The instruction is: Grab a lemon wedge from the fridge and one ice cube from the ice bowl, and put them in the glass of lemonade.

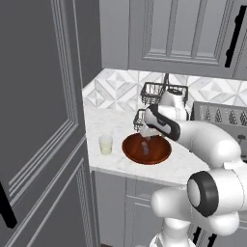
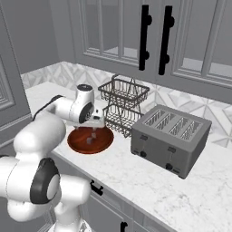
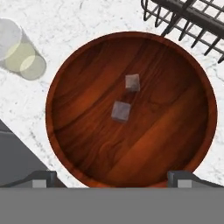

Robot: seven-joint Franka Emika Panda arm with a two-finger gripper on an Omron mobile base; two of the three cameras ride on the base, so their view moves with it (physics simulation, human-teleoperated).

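The two-finger gripper [image 3: 113,175] hangs above the round reddish-brown wooden ice bowl [image 3: 83,144], jaws spread wide and holding nothing. Two small translucent grey ice cubes [image 3: 120,110] lie near the bowl's centre, and the clear glass of pale yellow lemonade [image 3: 22,54] stands just beside its rim.

Glass [image 3: 19,54] cut off at hand view's left edge. Wire basket [image 3: 188,17] cropped at top right. Arm hides basket's lower tier in left base view. Toaster [image 1: 221,116] cut at right edge.

A toaster [image 2: 171,140] stands beside a wire basket [image 2: 122,106].
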